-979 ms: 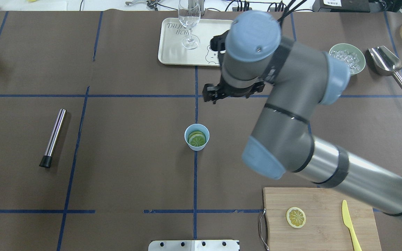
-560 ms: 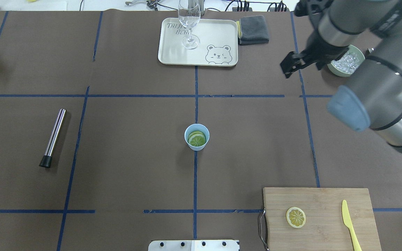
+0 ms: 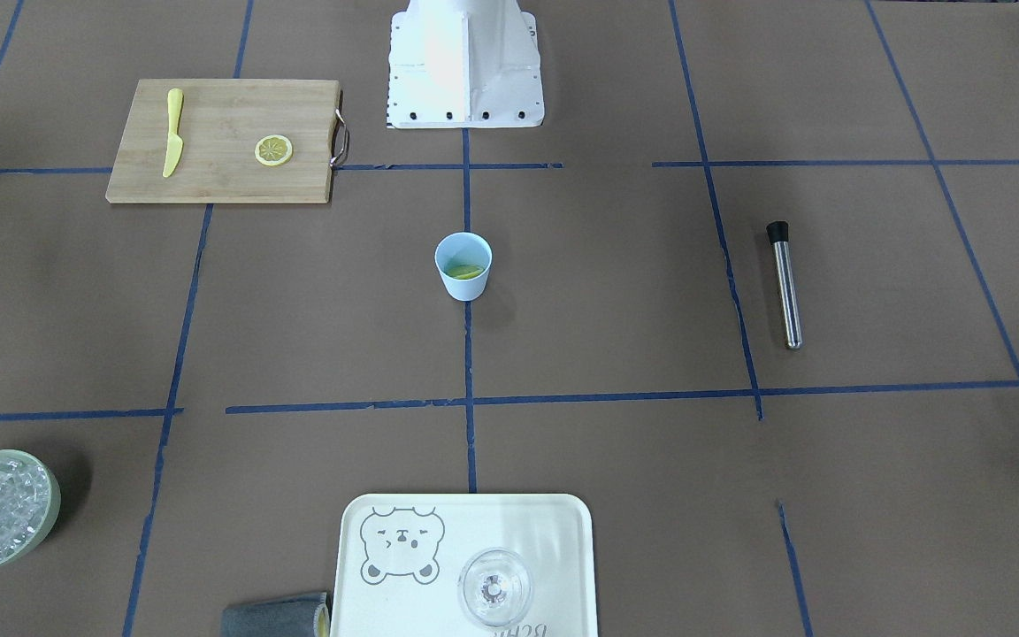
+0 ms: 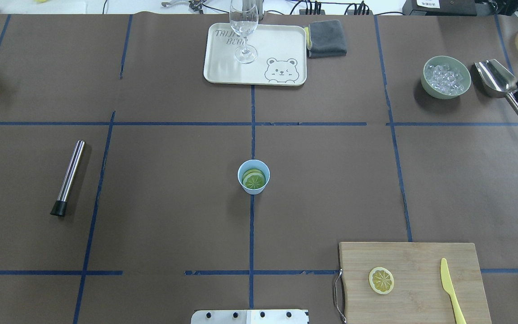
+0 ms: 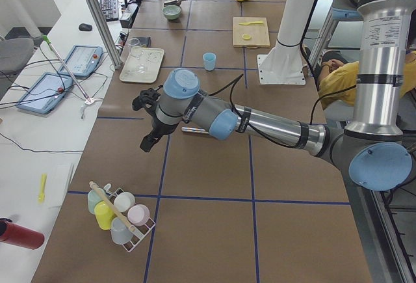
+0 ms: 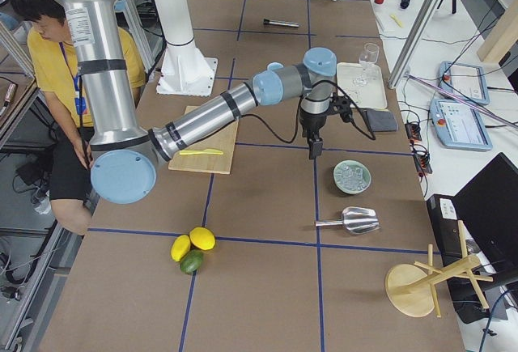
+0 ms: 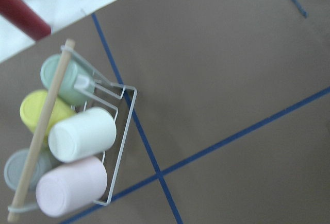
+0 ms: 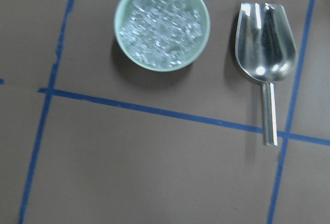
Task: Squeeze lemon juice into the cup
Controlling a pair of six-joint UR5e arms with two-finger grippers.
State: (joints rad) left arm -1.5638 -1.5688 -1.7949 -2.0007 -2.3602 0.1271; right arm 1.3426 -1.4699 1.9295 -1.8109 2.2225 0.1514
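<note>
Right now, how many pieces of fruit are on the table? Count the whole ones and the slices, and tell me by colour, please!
Whole yellow fruits: 2
Whole green fruit: 1
Yellow lemon slice on the cutting board: 1
Green slices in the cup: 2 that show
Total: 6

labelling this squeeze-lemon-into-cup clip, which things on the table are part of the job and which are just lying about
For the job:
- lemon slice, on the cutting board
- light-blue cup, with green slices inside

Lying about:
- yellow knife
- bowl of ice
- metal scoop
- wine glass on the tray
- grey cloth
- steel rod
</note>
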